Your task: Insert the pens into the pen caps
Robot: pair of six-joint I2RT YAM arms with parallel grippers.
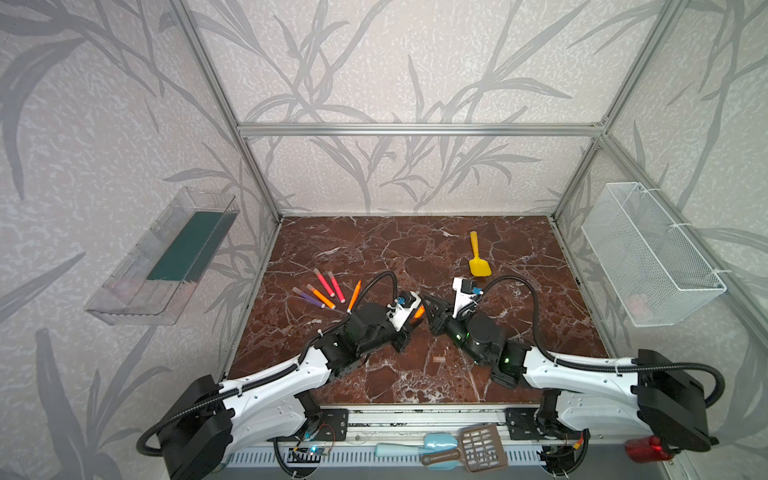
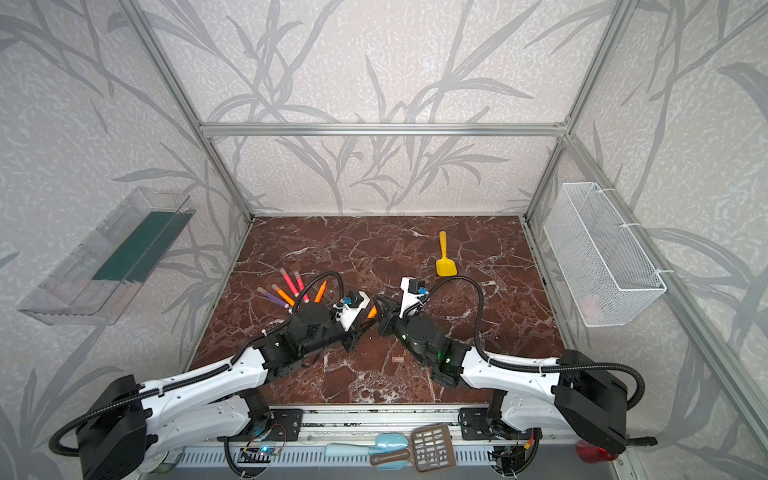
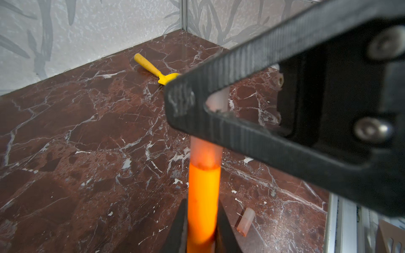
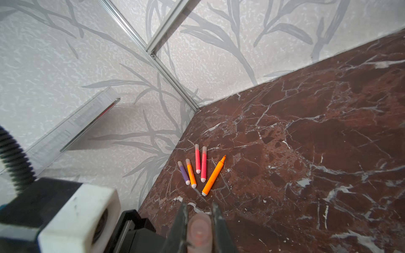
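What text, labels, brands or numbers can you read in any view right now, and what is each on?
None can be read in any view.
On the fingers clamping the pen cap: pale raised marks near the tip, too worn and blurred to read.
On the held orange pen: no print shows.
On the five loose pens: too small to tell.

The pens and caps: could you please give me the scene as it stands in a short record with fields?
left gripper: shut on held orange pen
right gripper: shut on held cap, which sits over that pen's tip
lying capped: purple pen, capped orange pen, red-pink pens
lying uncapped: bare orange pen
loose cap: one, lying free
other: yellow toy shovel
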